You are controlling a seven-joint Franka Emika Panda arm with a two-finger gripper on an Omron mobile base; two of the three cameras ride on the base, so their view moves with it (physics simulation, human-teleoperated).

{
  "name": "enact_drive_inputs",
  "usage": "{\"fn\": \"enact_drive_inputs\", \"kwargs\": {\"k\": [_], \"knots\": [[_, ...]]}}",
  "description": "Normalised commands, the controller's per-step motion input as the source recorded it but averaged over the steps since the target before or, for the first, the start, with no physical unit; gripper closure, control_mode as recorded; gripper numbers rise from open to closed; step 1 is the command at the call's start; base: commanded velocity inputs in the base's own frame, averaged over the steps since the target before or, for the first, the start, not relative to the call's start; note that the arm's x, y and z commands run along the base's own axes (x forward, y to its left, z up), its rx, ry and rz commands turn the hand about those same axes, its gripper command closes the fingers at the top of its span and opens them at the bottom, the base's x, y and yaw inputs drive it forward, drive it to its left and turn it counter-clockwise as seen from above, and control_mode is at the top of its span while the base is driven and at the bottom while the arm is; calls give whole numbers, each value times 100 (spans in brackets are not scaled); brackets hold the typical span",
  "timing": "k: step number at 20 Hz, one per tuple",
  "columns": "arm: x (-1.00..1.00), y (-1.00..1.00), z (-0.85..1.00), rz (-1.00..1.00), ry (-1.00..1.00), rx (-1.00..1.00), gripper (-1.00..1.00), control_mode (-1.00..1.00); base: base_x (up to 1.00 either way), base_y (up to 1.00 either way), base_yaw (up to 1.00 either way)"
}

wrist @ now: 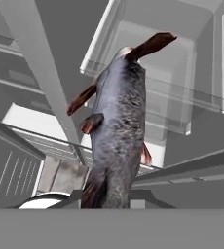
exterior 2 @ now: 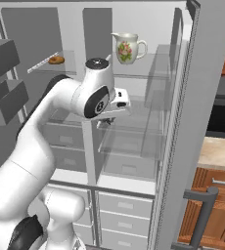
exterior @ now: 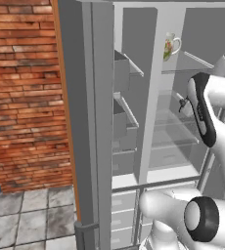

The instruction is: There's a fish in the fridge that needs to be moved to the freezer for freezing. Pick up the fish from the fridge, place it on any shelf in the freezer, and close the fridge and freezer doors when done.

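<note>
A grey fish (wrist: 118,126) with reddish-brown fins and tail hangs away from my gripper (wrist: 106,199), which is shut on its near end; the fish covers most of the fingertips. In the right base view my gripper (exterior 2: 105,122) is in front of the upright divider between the two halves of the grey unit. The fridge (exterior 2: 134,141), with clear glass shelves, lies to its right. The freezer (exterior 2: 60,132), with grey bins, lies to its left. From the left base camera, my gripper (exterior: 184,105) hangs before the fridge (exterior: 175,141), right of the freezer (exterior: 124,117). Both doors stand open.
A flowered white jug (exterior 2: 127,48) (exterior: 171,46) stands on the fridge's top glass shelf. A small brown pastry (exterior 2: 56,59) lies on an upper freezer shelf. The open fridge door (exterior 2: 195,127) flanks me on the right, the freezer door (exterior: 87,122) on the left. White drawers (exterior 2: 124,215) sit below.
</note>
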Motion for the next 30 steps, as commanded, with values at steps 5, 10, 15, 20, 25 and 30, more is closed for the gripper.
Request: {"fn": "enact_drive_inputs", "kwargs": {"k": [5, 10, 15, 20, 25, 30], "knots": [[-86, 18, 65, 0, -7, 0, 100, -100, 0, 0, 0], [-52, 27, 66, 2, -4, 0, 100, -100, 0, 0, 0], [-19, 25, 49, 6, -1, 0, 100, -100, 0, 0, 0], [-2, 48, 7, 17, -10, 9, 100, -100, 0, 0, 0], [0, 55, 0, 15, -24, 13, 100, -100, 0, 0, 0], [0, 52, 16, 10, -26, 9, 100, -100, 0, 0, 0]]}}
